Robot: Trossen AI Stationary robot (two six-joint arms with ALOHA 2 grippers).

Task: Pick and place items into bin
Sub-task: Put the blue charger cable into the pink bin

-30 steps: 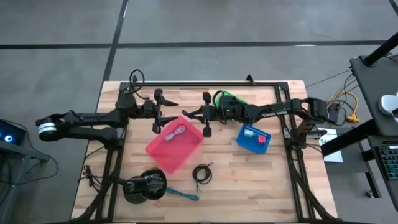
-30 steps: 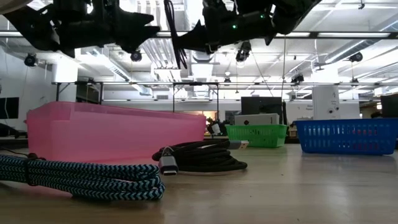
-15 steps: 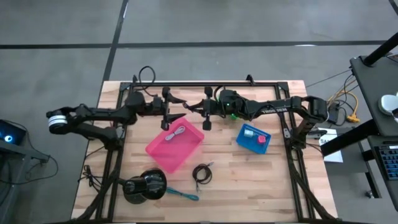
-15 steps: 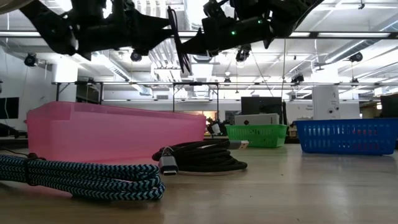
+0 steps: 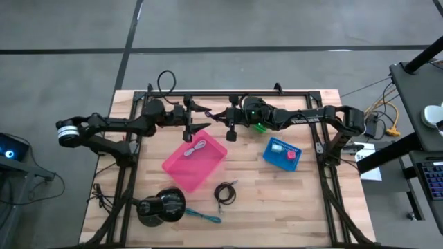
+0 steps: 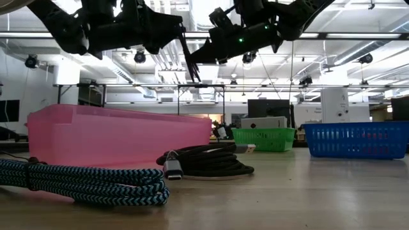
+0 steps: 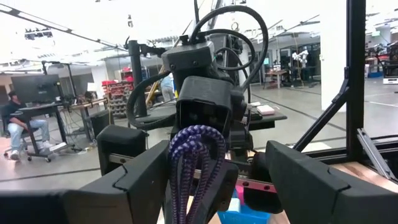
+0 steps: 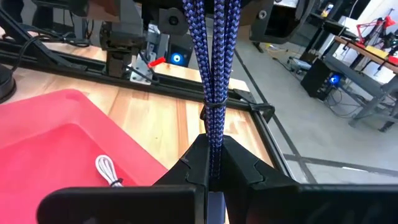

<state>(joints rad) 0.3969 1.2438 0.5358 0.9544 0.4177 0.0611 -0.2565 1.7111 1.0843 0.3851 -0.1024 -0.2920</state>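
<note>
My right gripper (image 5: 221,117) is shut on a bundled purple cord (image 8: 214,56), high above the table near its far edge. The cord reaches toward my left gripper (image 5: 199,119), which is open. In the left wrist view the cord's looped end (image 7: 196,158) stands between my left gripper's (image 7: 217,158) two spread fingers, right up beside the left one. Below them, the pink bin (image 5: 181,173) rests on the table with a whitish cord (image 5: 199,146) lying in it. A black cord (image 5: 225,194) and a bundled teal-and-black cord lie near the table's front. My right gripper pinches the purple cord's bundle between its two fingers, just below the tie (image 8: 213,111) that binds the strands. The bundle (image 8: 214,146) runs on past the fingertips along the fingers, toward my left arm. It is lifted clear of the table and the bin.
A blue bin (image 5: 273,158) with a red block (image 5: 291,155) stands right of the pink bin. A large black round object (image 5: 160,206) sits at the near left. A black frame rail (image 5: 228,94) runs along the far edge. Something green (image 5: 261,126) lies under my right arm.
My left gripper, still open, has moved toward the table's right edge and closed in on the right gripper, so the cord's loop now stands between its fingers. My right gripper has shifted a little toward the far edge, keeping the cord lifted.
</note>
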